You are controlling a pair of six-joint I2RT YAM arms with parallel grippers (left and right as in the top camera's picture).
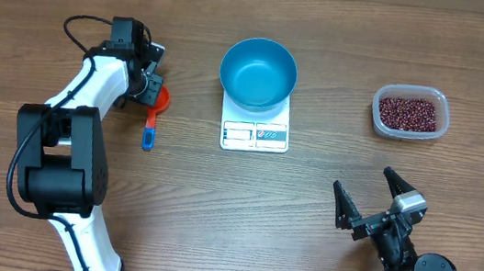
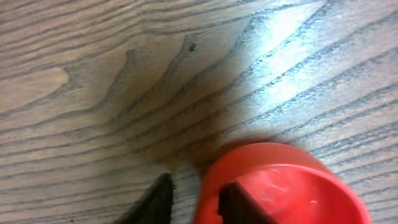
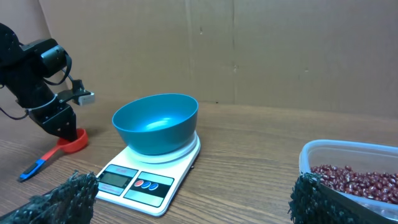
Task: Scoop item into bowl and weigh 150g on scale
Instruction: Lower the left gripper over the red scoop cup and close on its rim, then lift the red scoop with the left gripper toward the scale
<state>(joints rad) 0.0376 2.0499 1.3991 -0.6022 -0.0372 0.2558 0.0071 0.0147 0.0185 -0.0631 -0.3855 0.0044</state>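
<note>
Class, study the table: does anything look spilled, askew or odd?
Nothing spilled: the beans lie in their tub. One oddity: the left gripper straddles the scoop at its red cup rim, not its blue handle.

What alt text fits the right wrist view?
A blue bowl sits on a white scale at center of a wooden table. At left, the left gripper is down at a red scoop; at lower right, a clear tub holds dark red beans. The open right gripper frames the bottom corners.

bowl [image 1: 258, 73] on scale [image 1: 255, 134], scoop [image 1: 153, 125] to its left, beans [image 1: 406, 109] in tub [image 1: 409, 134] right
</note>
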